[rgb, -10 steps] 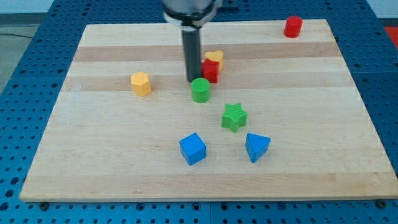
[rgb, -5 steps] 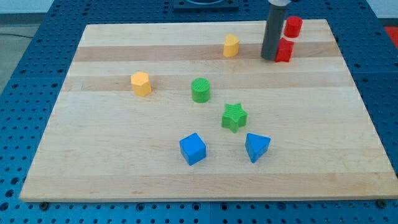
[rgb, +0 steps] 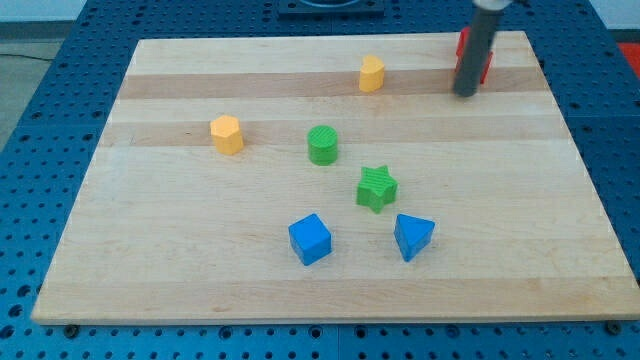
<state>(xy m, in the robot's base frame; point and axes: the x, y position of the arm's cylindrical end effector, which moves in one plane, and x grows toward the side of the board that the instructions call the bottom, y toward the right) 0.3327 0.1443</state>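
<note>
Two red blocks sit at the view's top right, both largely hidden behind the dark rod: one red block (rgb: 486, 64) shows only as a sliver on the rod's right edge, the other red block (rgb: 461, 42) as a thin strip just above it on the rod's left, so neither shape can be made out. My tip (rgb: 465, 94) rests on the wooden desk (rgb: 150, 250) just below the lower red block, touching it or nearly so; the contact itself is hidden. No claw is fitted, so there is no open or closed state to tell. The rod's upper end is cut off by the view's top.

Two yellow blocks lie apart: a yellow rounded block (rgb: 372, 74) to the tip's left, and a yellow hexagonal block (rgb: 227, 134) farther left. Two green ones: a green cylinder (rgb: 323, 145) and a green star (rgb: 377, 188). Two blue ones near the view's bottom: a blue cube (rgb: 310, 239) and a blue wedge-like block (rgb: 413, 236).
</note>
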